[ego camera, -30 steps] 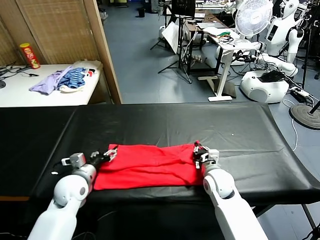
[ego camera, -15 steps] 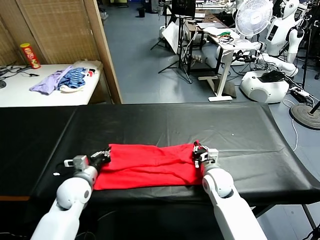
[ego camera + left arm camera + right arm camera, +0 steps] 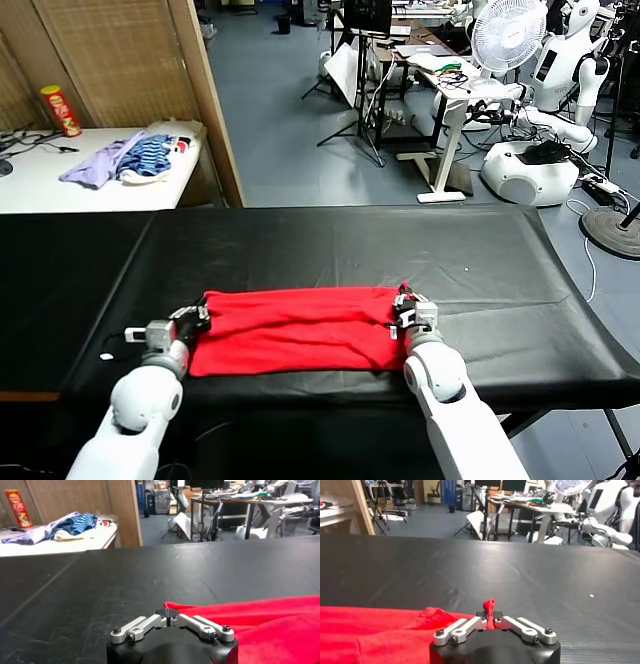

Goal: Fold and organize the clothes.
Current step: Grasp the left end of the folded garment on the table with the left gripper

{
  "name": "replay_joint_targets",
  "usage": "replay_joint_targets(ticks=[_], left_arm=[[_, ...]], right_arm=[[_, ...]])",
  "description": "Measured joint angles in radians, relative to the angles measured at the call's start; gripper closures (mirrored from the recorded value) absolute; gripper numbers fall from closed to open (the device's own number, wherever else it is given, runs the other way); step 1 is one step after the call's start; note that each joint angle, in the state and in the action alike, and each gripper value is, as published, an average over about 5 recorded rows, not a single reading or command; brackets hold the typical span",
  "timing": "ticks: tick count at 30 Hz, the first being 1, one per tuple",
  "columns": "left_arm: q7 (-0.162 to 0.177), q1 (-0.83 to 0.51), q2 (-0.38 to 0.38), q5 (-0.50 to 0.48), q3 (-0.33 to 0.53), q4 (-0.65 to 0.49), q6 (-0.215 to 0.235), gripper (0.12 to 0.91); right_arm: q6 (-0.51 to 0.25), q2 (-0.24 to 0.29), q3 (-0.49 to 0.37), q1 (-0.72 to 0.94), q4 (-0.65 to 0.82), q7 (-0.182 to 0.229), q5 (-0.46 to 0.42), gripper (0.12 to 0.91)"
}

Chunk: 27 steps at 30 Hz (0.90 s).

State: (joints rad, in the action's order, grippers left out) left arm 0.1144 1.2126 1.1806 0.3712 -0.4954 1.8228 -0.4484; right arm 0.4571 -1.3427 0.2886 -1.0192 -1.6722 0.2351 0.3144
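- A long table draped in black cloth point(image 3: 330, 250) fills the foreground of a workshop with a blue-grey floor; behind it stand a white fan point(image 3: 508, 35), desks and a white robot point(image 3: 545, 100).
- Off to the left, a white side table point(image 3: 60, 180) carries a heap of lavender and blue-striped garments point(image 3: 125, 158) and a red-and-yellow snack can point(image 3: 60, 110); its lettering is too small to read.
- The left gripper point(image 3: 196, 318) sits low at the shirt's left end. In its wrist view the jaws are pinched together on a small peak of red cloth, right at the corner of the fabric.
- The right gripper point(image 3: 407, 305) sits at the shirt's right end, jaws likewise closed tight, with a thin tuft of red cloth standing up between them in its wrist view.
- The red T-shirt point(image 3: 295, 328) lies flat near the table's front edge as a wide, folded band, stretched between the two grippers, each holding one end.
- No print or tag shows on the side facing up.
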Motion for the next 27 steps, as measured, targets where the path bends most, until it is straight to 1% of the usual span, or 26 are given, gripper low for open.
replay_joint_targets(ticks=[1,2,3,5,6,7,8,9,10,11,12,13,14,17,19,25,27], left_arm=[[-0.003,0.000,-0.001,0.005,-0.001,0.003,-0.001,0.873],[-0.006,0.000,-0.003,0.012,-0.002,0.006,-0.002,0.841],[-0.007,0.000,-0.005,0.020,-0.004,0.009,-0.003,0.809],[-0.007,0.004,-0.011,0.040,-0.010,0.018,-0.006,0.712],[-0.006,0.007,-0.014,0.050,-0.013,0.023,-0.008,0.662],[-0.005,0.010,-0.017,0.061,-0.017,0.029,-0.011,0.611],[-0.004,0.015,-0.020,0.073,-0.021,0.035,-0.014,0.544],[-0.002,0.020,-0.023,0.087,-0.025,0.042,-0.017,0.494],[0.002,0.025,-0.025,0.102,-0.030,0.049,-0.022,0.443],[0.007,0.030,-0.026,0.122,-0.037,0.058,-0.027,0.381],[0.013,0.037,-0.026,0.145,-0.044,0.067,-0.033,0.335],[0.017,0.046,-0.025,0.170,-0.052,0.078,-0.037,0.302],[0.021,0.056,-0.023,0.194,-0.061,0.091,-0.042,0.267],[0.024,0.096,-0.011,0.244,-0.083,0.132,-0.043,0.237],[0.022,0.125,0.001,0.250,-0.092,0.153,-0.037,0.234],[0.003,0.201,0.043,0.199,-0.096,0.168,-0.015,0.238],[0.001,0.213,0.059,0.179,-0.095,0.164,-0.009,0.279]], right_arm=[[0.000,0.004,0.003,-0.003,-0.006,-0.006,0.004,0.834],[0.000,0.008,0.006,-0.007,-0.013,-0.012,0.008,0.798],[0.000,0.013,0.009,-0.011,-0.021,-0.017,0.011,0.745],[0.001,0.023,0.015,-0.020,-0.038,-0.024,0.017,0.647],[0.001,0.029,0.019,-0.025,-0.047,-0.026,0.020,0.580],[0.001,0.034,0.022,-0.030,-0.056,-0.028,0.024,0.529],[0.001,0.040,0.026,-0.036,-0.067,-0.029,0.028,0.479],[0.001,0.045,0.031,-0.042,-0.077,-0.029,0.031,0.413],[0.002,0.049,0.035,-0.049,-0.087,-0.029,0.034,0.364],[0.002,0.053,0.040,-0.056,-0.098,-0.029,0.037,0.324],[0.002,0.056,0.044,-0.062,-0.108,-0.029,0.039,0.284],[0.003,0.058,0.047,-0.068,-0.118,-0.029,0.040,0.259],[0.003,0.059,0.049,-0.074,-0.128,-0.030,0.040,0.249],[0.003,0.060,0.052,-0.091,-0.157,-0.031,0.041,0.232],[0.003,0.060,0.051,-0.100,-0.174,-0.033,0.041,0.229],[0.003,0.065,0.048,-0.111,-0.216,-0.039,0.041,0.227],[0.003,0.068,0.048,-0.114,-0.229,-0.040,0.041,0.227]])
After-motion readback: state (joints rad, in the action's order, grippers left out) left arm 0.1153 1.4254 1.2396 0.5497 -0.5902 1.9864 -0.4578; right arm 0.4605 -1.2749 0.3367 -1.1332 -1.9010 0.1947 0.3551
